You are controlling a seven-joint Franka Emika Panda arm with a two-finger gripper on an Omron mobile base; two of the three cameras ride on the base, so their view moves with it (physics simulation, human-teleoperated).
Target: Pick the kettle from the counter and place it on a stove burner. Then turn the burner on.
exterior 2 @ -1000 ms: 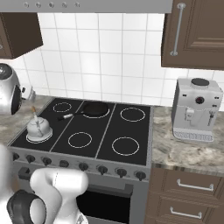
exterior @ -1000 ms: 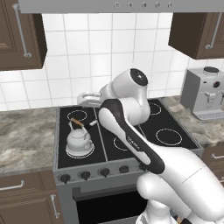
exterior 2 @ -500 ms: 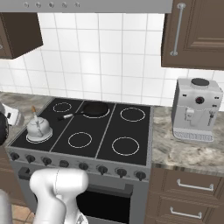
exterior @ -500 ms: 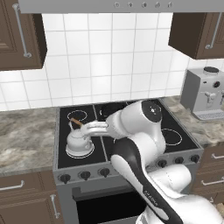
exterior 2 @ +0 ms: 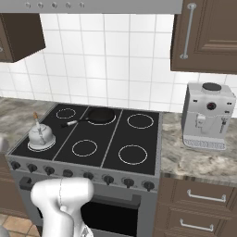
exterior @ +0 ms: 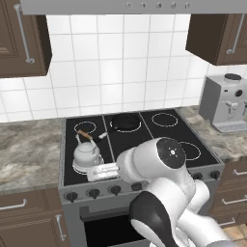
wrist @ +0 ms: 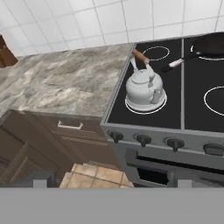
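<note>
Hand view: kettle [wrist: 145, 89] on stove burner [wrist: 129, 106], no legible writing, gripper [exterior: 103, 171] finger state unclear.

Arm [exterior: 159, 193] was glossy white, rounded links, dark joint bands, grey disc cap on one joint.

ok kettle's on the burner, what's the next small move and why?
Probably bring the claw down toward the front-left knob. The kettle already sits inside its burner ring with nothing gripping it, so the knob is what remains. Which knob drives this burner isn't marked; the leftmost is a guess.
</note>
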